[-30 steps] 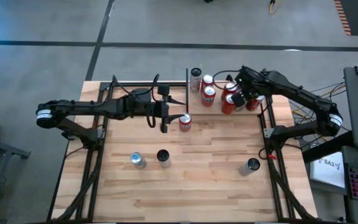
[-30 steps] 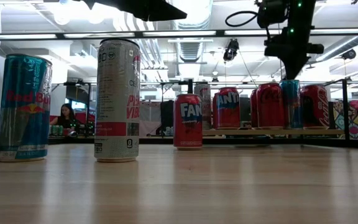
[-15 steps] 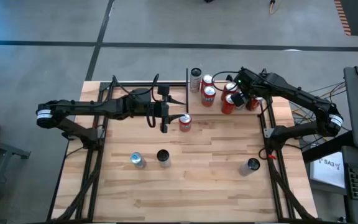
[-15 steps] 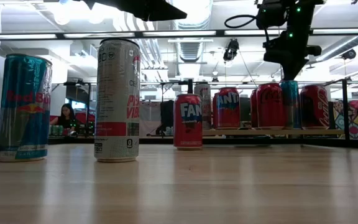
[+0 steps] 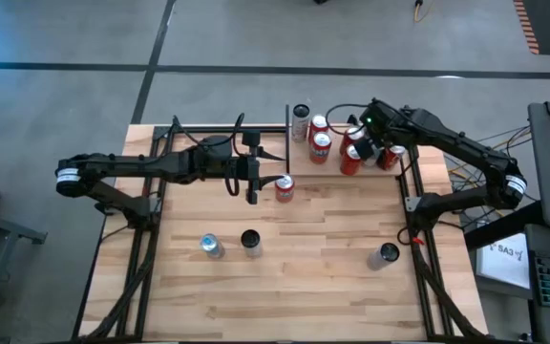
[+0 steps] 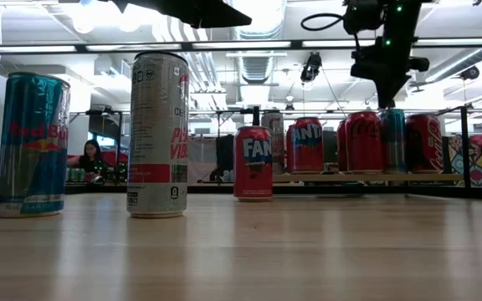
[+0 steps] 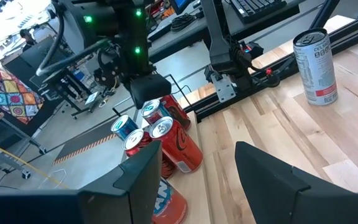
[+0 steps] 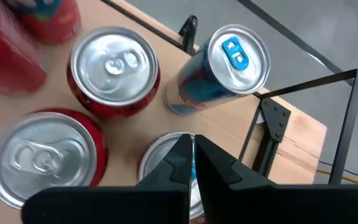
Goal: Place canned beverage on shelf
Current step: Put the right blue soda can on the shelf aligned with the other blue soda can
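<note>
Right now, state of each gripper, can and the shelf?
Right gripper: shut, empty, above the shelf cans.
Left gripper: fingers apart, much higher than the Fanta can, not gripping it.
Fanta can: upright on the table, off the shelf.
Shelf: holds several upright cans.
Blue can: upright on the shelf.
Three table cans: upright.

Right gripper [image 6: 389, 94] now higher and slightly leftward above the shelf's [image 6: 366, 177] cans [image 6: 394, 140].
</note>
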Available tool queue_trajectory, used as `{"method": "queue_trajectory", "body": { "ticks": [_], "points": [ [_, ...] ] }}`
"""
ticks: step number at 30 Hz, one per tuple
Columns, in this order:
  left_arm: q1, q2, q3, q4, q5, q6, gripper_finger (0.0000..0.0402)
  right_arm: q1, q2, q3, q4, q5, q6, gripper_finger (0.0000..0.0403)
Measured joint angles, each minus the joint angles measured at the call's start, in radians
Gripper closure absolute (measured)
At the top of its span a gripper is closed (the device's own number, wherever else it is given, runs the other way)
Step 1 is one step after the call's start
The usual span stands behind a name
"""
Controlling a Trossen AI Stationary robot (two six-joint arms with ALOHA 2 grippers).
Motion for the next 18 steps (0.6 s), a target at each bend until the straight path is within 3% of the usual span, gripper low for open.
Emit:
{"method": "queue_trajectory", "body": {
  "ticks": [18],
  "points": [
    [0.04, 0.0, 0.0, 0.015, 0.004, 0.004, 0.0212, 0.0, -0.129, -0.031, 0.087, -0.029, 0.113, 0.0394]
  ]
}}
